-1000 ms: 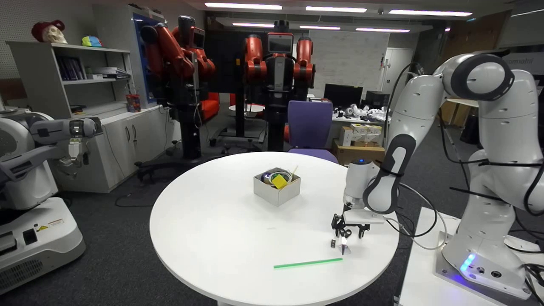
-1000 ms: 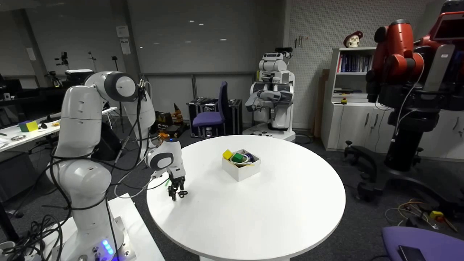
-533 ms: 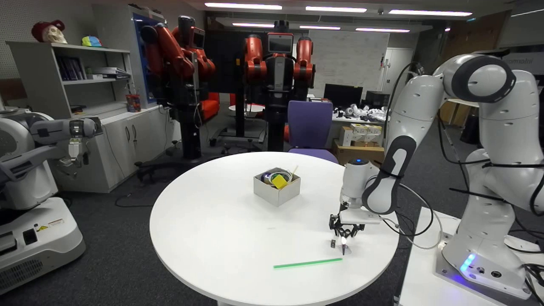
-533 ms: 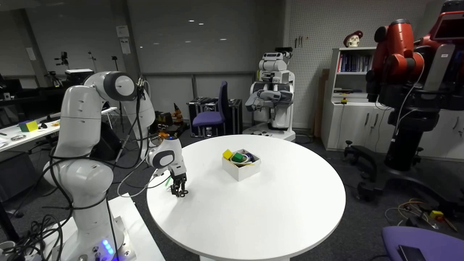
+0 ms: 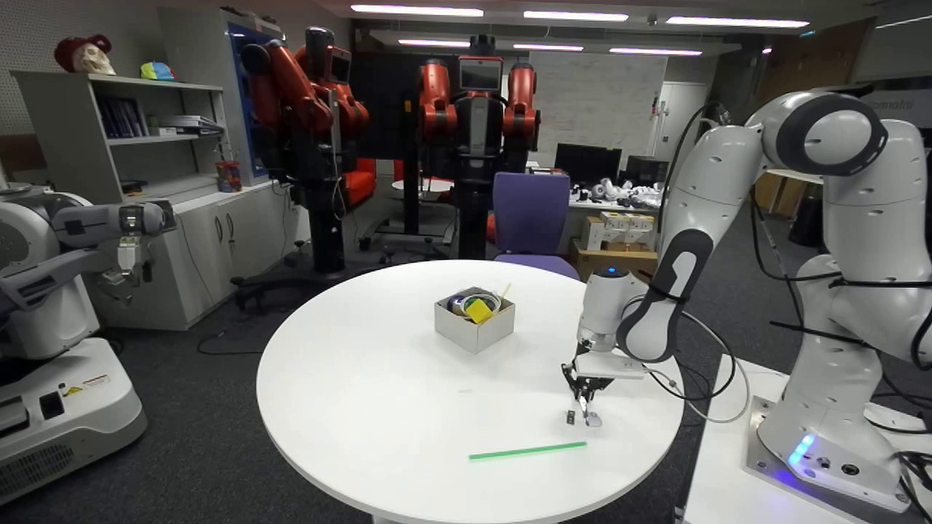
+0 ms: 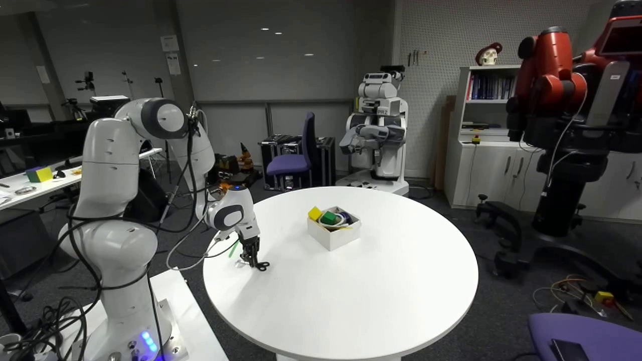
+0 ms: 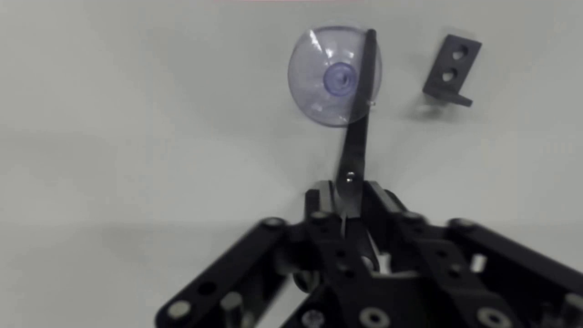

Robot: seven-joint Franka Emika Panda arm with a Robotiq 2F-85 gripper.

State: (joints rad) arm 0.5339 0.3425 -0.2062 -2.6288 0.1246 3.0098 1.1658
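Black scissors (image 7: 354,152) stand between the two fingers of my gripper (image 7: 348,191) in the wrist view, pinched near their pivot screw. The blade runs away from the jaws and overlaps a clear suction cup (image 7: 312,93); whether the two touch I cannot tell. The finger loops (image 6: 262,266) poke out beside the gripper (image 6: 251,258) in an exterior view, low over the table. To the right of the cup lies a small dark L-shaped bracket (image 7: 455,66) with two holes. In an exterior view the gripper (image 5: 585,397) hangs just above the cup (image 5: 594,420). My own fingers hide part of the scissors.
A green strip (image 5: 528,451) lies on the round white table (image 5: 349,407). Towards the table's middle stands a white box (image 5: 462,335) holding a yellow block (image 5: 478,311), a green block (image 6: 329,218) and a coiled cable. A purple chair (image 5: 531,218) stands behind the table.
The jaws have come together around the scissors. In an exterior view the gripper shifted slightly left, the blade tip drew up from its earlier spot, and the finger loops swung outward.
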